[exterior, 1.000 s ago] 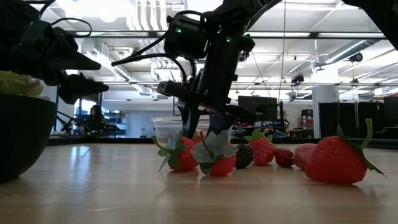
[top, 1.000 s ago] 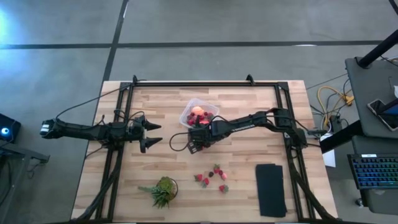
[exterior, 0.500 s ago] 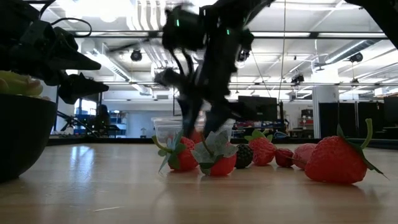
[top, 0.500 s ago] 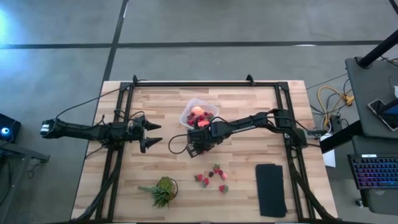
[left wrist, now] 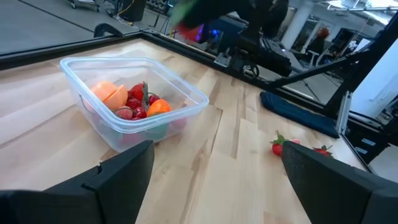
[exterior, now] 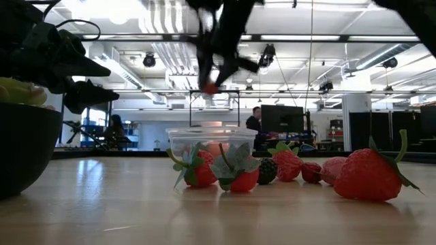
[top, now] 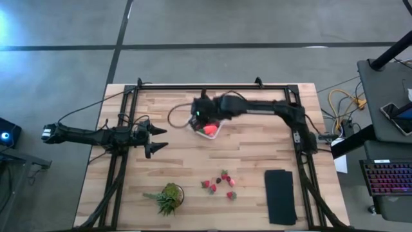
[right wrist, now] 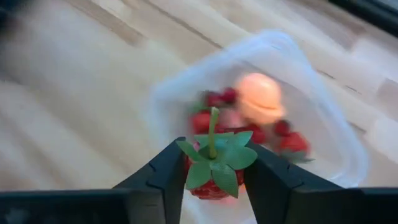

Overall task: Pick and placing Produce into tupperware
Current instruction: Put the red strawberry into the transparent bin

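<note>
With a strawberry (right wrist: 213, 168) pinched between its fingers, the right gripper (right wrist: 213, 177) hangs above the clear tupperware tub (right wrist: 339, 143), which lies just below and ahead of it in the right wrist view. From above, this gripper (top: 205, 118) sits over the tub's edge, not squarely over its middle. The tub (left wrist: 186, 93) already holds a round pink-orange fruit (left wrist: 107, 93), a small carrot piece (left wrist: 158, 107) and a few strawberries (left wrist: 138, 99).

To finish the placement well, I would carry the berry a little further until it hangs over the tub's centre, lower it close to the contents, then part the fingers. Dropping from this height near the rim risks a bounce onto the table (top: 257, 161); the light tub could also slide if nudged.

Well away from the right gripper, toward the table's front, more loose strawberries (top: 219, 182) wait near a black pad (top: 280, 196) and a spiky plant (top: 168, 196). The left gripper (top: 154, 139) waits beside the tub with fingers spread, holding nothing.
</note>
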Available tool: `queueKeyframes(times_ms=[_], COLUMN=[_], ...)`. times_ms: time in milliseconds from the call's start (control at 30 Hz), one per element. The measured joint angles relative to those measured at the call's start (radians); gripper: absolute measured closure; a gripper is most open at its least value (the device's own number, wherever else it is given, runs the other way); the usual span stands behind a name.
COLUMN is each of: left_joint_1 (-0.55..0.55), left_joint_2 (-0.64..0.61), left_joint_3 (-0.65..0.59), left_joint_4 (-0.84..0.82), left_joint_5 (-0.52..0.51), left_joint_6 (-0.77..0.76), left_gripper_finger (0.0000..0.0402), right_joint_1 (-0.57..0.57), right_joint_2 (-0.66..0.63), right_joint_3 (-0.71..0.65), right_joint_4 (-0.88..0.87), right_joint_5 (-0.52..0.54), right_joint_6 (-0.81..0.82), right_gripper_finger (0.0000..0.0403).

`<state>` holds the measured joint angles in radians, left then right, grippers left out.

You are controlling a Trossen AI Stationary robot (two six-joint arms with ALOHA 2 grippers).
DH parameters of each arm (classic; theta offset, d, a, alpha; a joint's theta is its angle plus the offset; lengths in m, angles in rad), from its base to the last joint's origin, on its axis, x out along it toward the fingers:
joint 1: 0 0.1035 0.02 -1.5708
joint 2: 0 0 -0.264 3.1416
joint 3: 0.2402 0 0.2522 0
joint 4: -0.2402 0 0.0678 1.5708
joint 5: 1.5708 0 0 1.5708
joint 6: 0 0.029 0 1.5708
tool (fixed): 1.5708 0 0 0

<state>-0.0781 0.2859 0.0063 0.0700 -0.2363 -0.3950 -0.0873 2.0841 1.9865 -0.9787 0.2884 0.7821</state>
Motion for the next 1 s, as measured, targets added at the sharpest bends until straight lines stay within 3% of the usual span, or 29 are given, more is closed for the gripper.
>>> queueKeyframes(times_ms=[200,433,567,767,900,1000], left_joint_1=[0.0,0.0,0.0,0.0,0.0,0.0], left_joint_2=[0.001,0.002,0.0,0.002,0.0,0.002], left_joint_3=[0.0,0.0,0.0,0.0,0.0,0.0], left_joint_4=[0.0,0.0,0.0,-0.001,-0.001,0.0], left_joint_5=[0.0,0.0,0.0,0.0,0.0,0.0], left_joint_6=[0.0,0.0,0.0,0.0,0.0,0.0], left_gripper_finger=[0.0063,0.0063,0.0063,0.0063,0.0063,0.0063], right_joint_1=[-0.108,-0.095,0.013,0.239,0.341,0.402], right_joint_2=[0.072,0.063,0.0,-0.008,-0.014,-0.021], right_joint_3=[-0.014,-0.016,-0.008,-0.05,-0.127,-0.205], right_joint_4=[-0.043,-0.052,-0.084,-0.206,-0.15,-0.151], right_joint_5=[-0.097,-0.161,-0.24,-0.19,-0.187,-0.187], right_joint_6=[-0.037,-0.14,-0.32,-0.569,-0.623,-0.57], right_gripper_finger=[0.0226,0.0184,0.0183,0.0184,0.0184,0.0184])
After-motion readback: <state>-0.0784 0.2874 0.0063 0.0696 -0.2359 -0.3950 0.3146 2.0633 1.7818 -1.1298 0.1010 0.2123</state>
